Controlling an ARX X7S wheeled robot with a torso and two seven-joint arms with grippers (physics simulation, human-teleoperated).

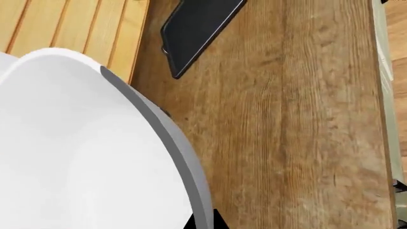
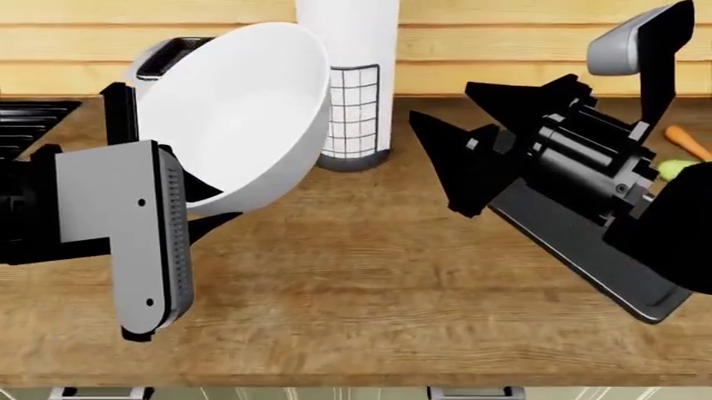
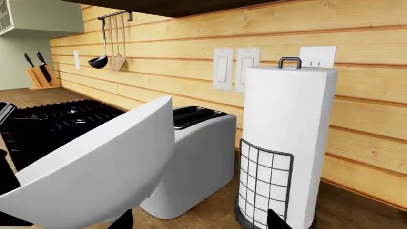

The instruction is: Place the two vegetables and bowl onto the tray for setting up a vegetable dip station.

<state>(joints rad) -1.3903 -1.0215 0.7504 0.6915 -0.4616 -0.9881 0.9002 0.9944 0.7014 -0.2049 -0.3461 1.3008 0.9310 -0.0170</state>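
My left gripper [image 2: 206, 204] is shut on the rim of the white bowl [image 2: 239, 108] and holds it tilted above the wooden counter. In the left wrist view the bowl [image 1: 70, 143] fills the near side, with its rim between the black fingertips [image 1: 219, 222]. The black tray [image 2: 595, 250] lies on the counter at the right, partly under my right arm; it also shows in the left wrist view [image 1: 200, 28]. My right gripper [image 2: 442, 102] is open and empty above the tray's far end. The orange carrot [image 2: 688, 142] and the green cucumber [image 2: 671, 169] peek out behind the right arm.
A paper towel roll in a wire holder [image 2: 350, 75] stands at the back by the wooden wall. A white toaster [image 3: 197, 157] sits behind the bowl. Black stovetop grates [image 2: 28, 117] lie at the far left. The counter's front edge [image 2: 333, 385] is close.
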